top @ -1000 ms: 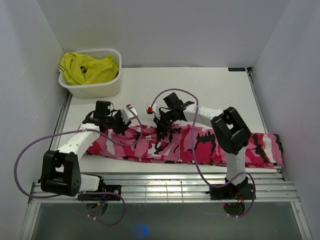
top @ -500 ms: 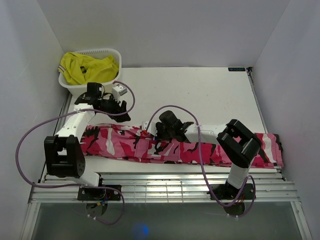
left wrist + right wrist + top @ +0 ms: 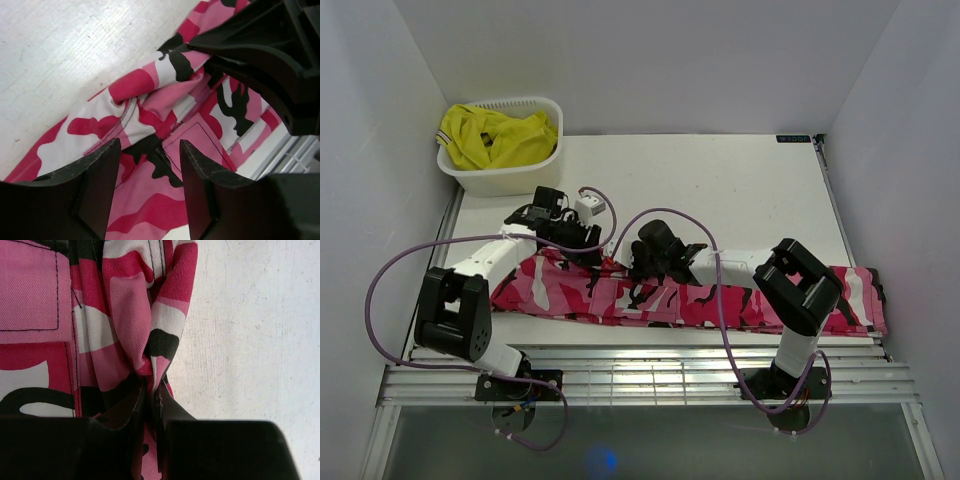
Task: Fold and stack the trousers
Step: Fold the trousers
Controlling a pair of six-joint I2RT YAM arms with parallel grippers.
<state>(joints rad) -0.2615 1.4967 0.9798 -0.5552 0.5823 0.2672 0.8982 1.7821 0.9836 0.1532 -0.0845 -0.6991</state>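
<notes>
The trousers (image 3: 580, 295) lie stretched left to right along the near part of the table (image 3: 740, 185), their right end close to the table's right edge. The right gripper (image 3: 151, 390) has its jaws pressed together on a raised fold at the fabric's far edge, around the middle of the table. Just left of it, the left gripper (image 3: 149, 150) hangs over bunched cloth with jaws spread, gripping nothing. A basket (image 3: 510, 178) with a yellow garment (image 3: 495, 135) stands at the far left corner.

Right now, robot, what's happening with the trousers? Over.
Right jaws shut on the trousers, far edge. Left jaws open over the cloth beside them. Basket of yellow clothes far left, not in the way.
</notes>
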